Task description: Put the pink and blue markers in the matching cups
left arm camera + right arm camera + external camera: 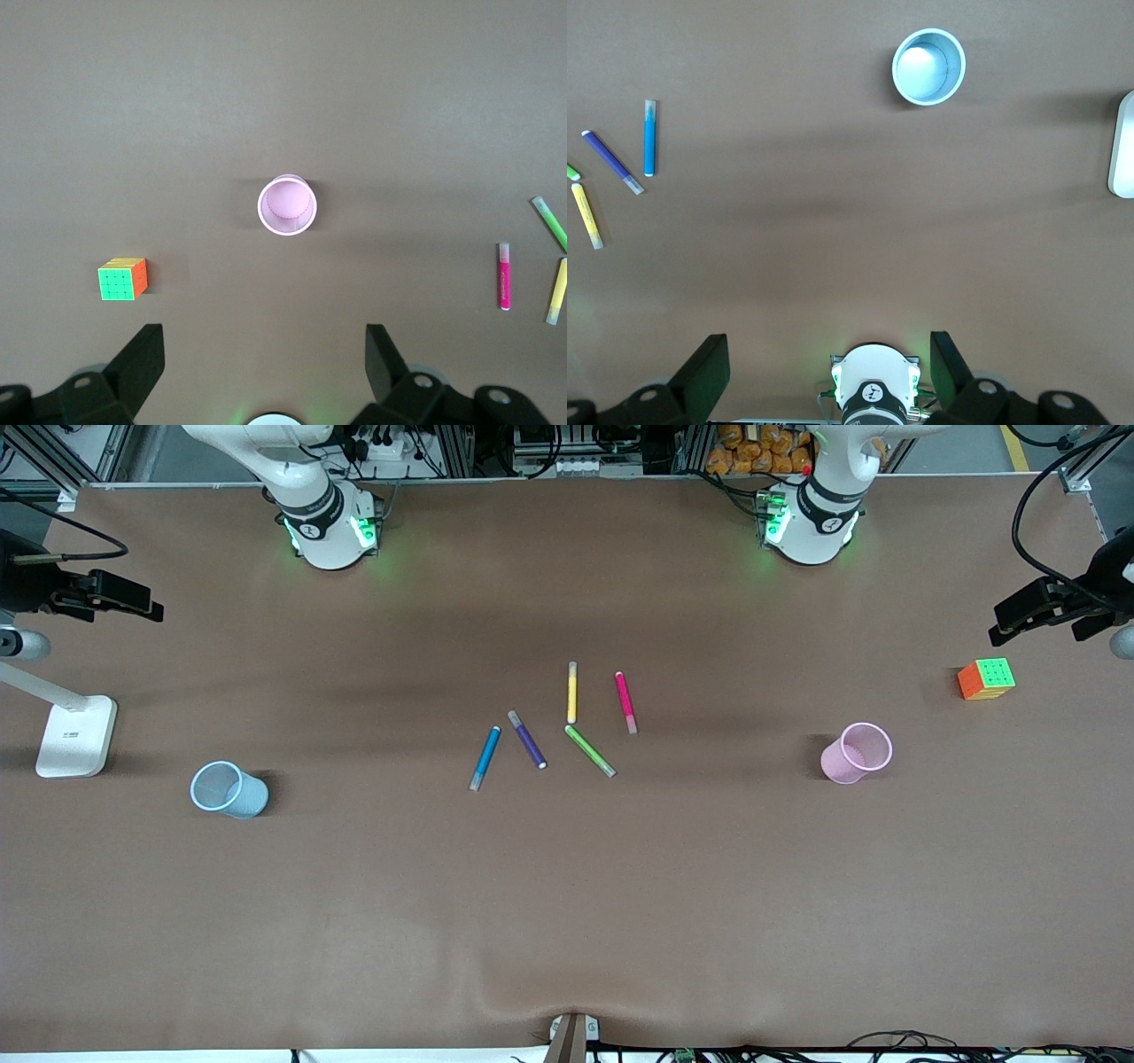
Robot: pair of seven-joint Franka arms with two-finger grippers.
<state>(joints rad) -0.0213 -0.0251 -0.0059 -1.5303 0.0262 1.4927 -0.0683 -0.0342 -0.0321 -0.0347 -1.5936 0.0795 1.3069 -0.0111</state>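
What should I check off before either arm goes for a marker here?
1. Left gripper open, empty, high over the table: ok.
2. Right gripper open, empty: ok.
3. Pink marker lies free, touching no other pen: ok.
4. Blue marker lies apart from the purple pen: ok.
5. Pink cup upright, empty: ok.
6. Blue cup upright, empty: ok.

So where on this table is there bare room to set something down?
Bare cloth lies between the light blue cup and the blue marker, and between the pink marker and the pink cup. The whole strip nearer the front camera is bare too. It is crowded mid-table, where five markers lie fanned close together.
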